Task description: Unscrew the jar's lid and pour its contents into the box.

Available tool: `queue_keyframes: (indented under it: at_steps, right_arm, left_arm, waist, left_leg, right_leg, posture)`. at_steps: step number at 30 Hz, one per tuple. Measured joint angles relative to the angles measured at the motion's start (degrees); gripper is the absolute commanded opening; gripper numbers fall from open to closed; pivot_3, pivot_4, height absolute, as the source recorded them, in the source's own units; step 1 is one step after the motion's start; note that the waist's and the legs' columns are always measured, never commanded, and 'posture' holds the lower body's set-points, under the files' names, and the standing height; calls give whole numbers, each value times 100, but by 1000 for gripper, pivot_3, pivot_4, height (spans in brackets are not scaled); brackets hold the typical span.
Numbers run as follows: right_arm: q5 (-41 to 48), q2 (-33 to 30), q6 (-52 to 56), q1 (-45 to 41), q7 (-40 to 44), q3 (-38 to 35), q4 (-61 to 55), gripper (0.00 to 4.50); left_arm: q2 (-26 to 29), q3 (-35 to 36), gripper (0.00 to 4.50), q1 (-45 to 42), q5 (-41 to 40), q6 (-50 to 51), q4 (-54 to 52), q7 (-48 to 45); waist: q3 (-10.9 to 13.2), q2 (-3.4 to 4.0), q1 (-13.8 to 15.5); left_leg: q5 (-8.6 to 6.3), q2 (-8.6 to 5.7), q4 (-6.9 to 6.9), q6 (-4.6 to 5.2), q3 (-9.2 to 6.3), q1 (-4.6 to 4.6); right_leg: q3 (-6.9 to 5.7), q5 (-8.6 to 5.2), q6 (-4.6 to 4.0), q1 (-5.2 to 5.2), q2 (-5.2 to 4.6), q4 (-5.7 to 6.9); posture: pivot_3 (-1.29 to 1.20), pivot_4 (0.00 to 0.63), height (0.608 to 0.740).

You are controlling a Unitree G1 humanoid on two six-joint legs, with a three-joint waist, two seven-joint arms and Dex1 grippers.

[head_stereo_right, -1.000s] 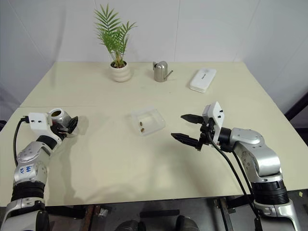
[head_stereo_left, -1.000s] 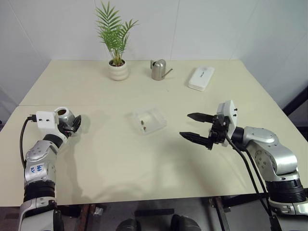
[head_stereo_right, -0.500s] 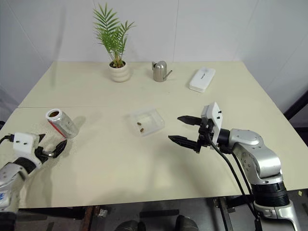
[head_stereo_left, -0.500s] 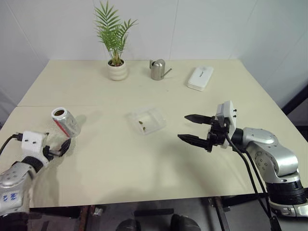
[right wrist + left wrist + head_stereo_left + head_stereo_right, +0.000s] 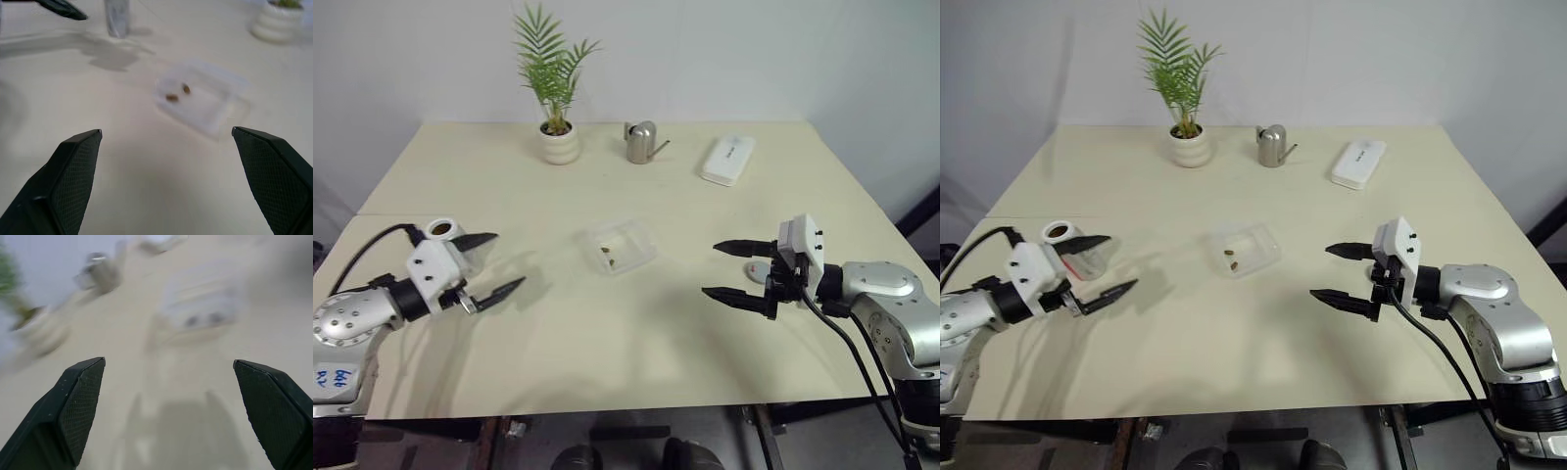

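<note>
Left tool (image 5: 509, 259) has let go of the jar (image 5: 441, 231) and now hangs with its two black fingers spread wide and nothing between them. A second ago those fingers were right up against the jar. They then drew away towards the near edge of the bench (image 5: 607, 343) and have since swung back towards the middle. The jar stands on the bench by itself, lid off, its open mouth facing up. It sits just behind the left tool's upper finger, on the far left side; whether finger and jar touch cannot be told. Right tool (image 5: 709, 269) has barely shifted and is also spread wide and empty, pointing in from the right. A small round greyish thing (image 5: 759, 270) lies on the bench just behind its fingers and is probably the lid. The box (image 5: 625, 245) rests mid-bench between the two tools, apart from both, with the contents (image 5: 611, 258), two brownish bits, lying inside it. With the jar set down open and the bits in the box, the pour looks done, and the task seems at or near its end.
</note>
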Motion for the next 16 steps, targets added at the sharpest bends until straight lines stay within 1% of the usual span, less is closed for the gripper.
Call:
queue_keyframes:
  at_steps: [2, 6, 12, 16]
  right_arm:
    - [-43, -106, -73, 21, -1, -136, 161, 4500]
    - [-41, -164, -115, 47, -60, -439, 257, 4500]
    - [-59, -169, -118, 118, -123, -472, 233, 4500]
    - [-46, -169, -99, 270, -201, -488, 122, 4500]
  left_arm:
    - [-8, -153, 4479, -93, 3, -76, 183, -243]
    - [-62, -180, 4479, -346, 1, -182, 463, -381]
    - [-118, -180, 4479, -393, 14, -211, 574, -450]
    - [-160, -139, 4479, -416, -10, -88, 441, -329]
  waist:
    - [0, 0, -50]
    - [0, 0, -44]
    - [0, 0, -36]
    - [0, 0, -22]
  left_leg:
    - [0, 4, 0, 0, 6, 0]
    - [0, 8, 3, 0, 4, 3]
    - [0, 7, 4, 1, 2, 3]
    - [0, 6, 5, 2, 1, 1]
  right_leg:
    - [2, 0, 0, -2, 2, -1]
    - [3, 0, 0, -1, 4, 2]
    - [8, 0, 0, -1, 2, 2]
    - [8, 0, 0, -1, 1, 1]
  posture:
    - [0, 150, 740]
    - [0, 150, 740]
    - [0, 150, 740]
    - [0, 150, 740]
